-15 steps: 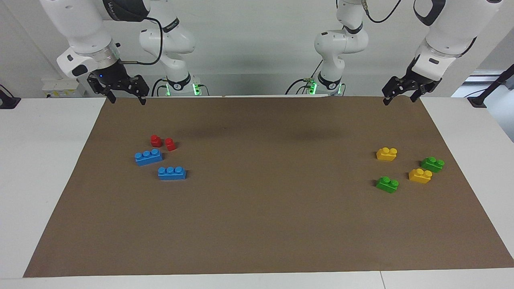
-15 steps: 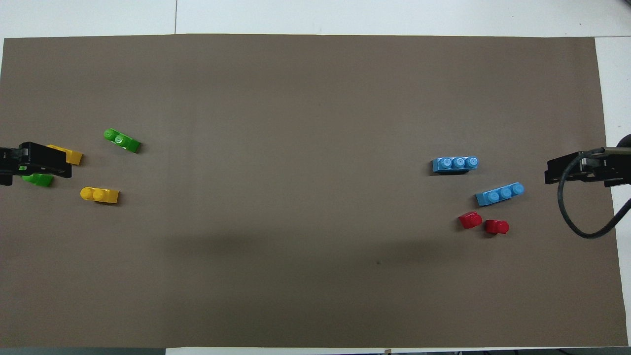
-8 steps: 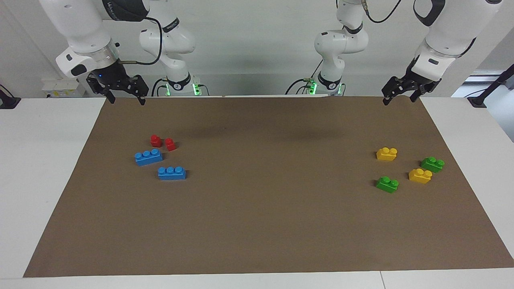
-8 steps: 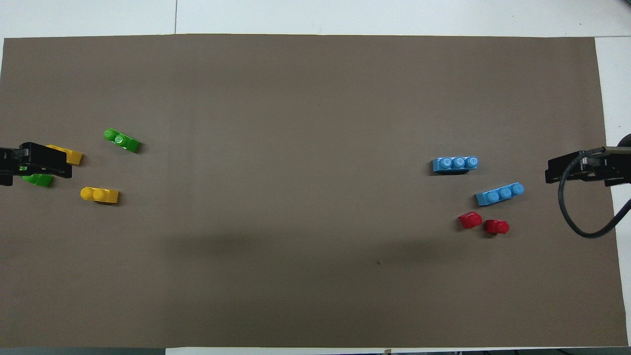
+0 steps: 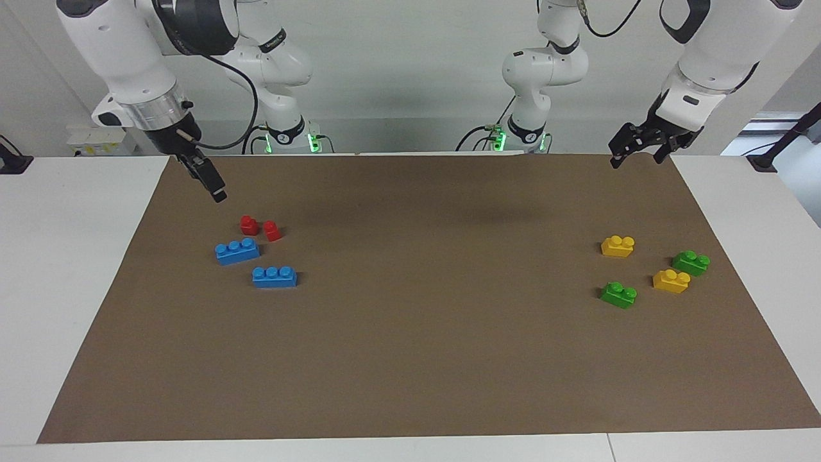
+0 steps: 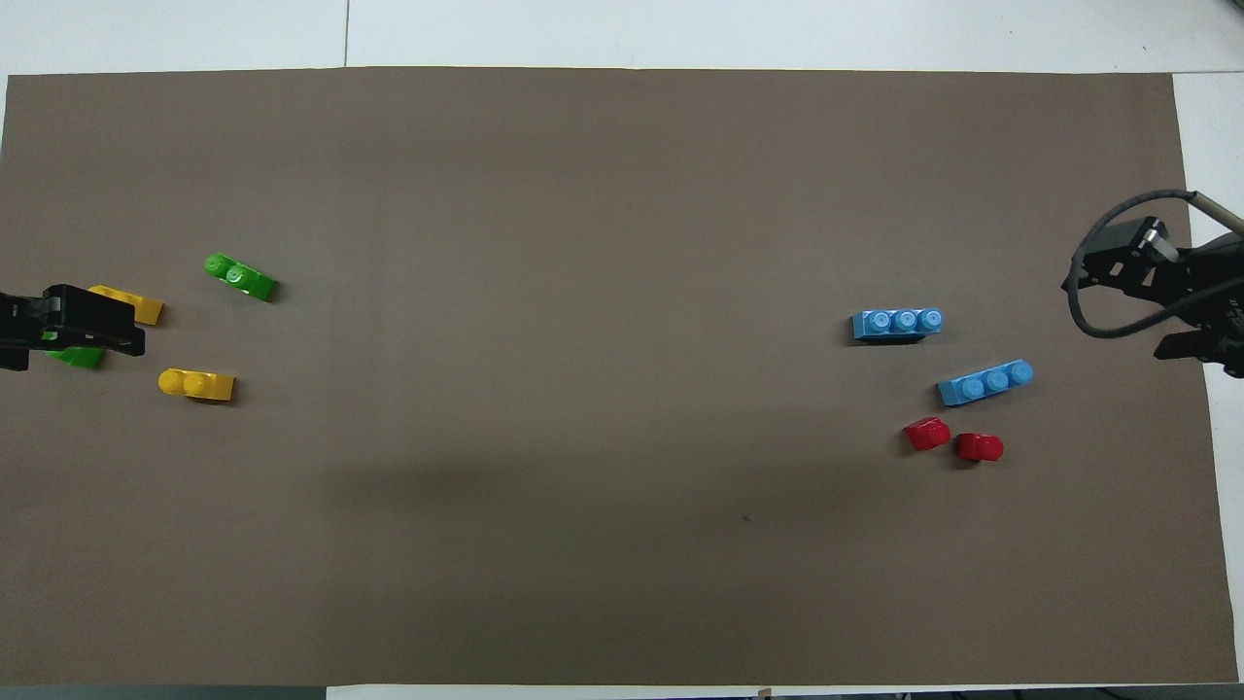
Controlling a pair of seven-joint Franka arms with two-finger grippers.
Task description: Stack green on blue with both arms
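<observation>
In the facing view the right gripper [image 5: 215, 186] hangs in the air over the mat's [image 5: 410, 359] edge nearest the robots, turned edge-on, so I cannot tell how its fingers stand; the two red pieces [image 5: 260, 228] lie close under it, with the two blue bricks [image 5: 237, 251] [image 5: 274, 276] just farther from the robots. The left gripper [image 5: 637, 153] hovers, fingers spread and holding nothing, over the middle of the mat's end edge nearest its base. Below it lie two green bricks [image 5: 619, 295] [image 5: 691, 262] and two yellow bricks [image 5: 617, 246] [image 5: 671, 281], all apart, none stacked. The wide middle of the mat is bare between the two clusters. In the overhead view the left gripper [image 6: 73, 323] partly covers one green brick [image 6: 76, 357] and a yellow brick [image 6: 141, 307]; the other green brick [image 6: 241, 277] and yellow brick [image 6: 197, 384] lie uncovered. The right gripper [image 6: 1157, 292] sits over the mat's [image 6: 622, 194] end edge, with the blue bricks [image 6: 897, 323] [image 6: 985, 382] and red pieces [image 6: 952, 439] beside it toward the middle.
</observation>
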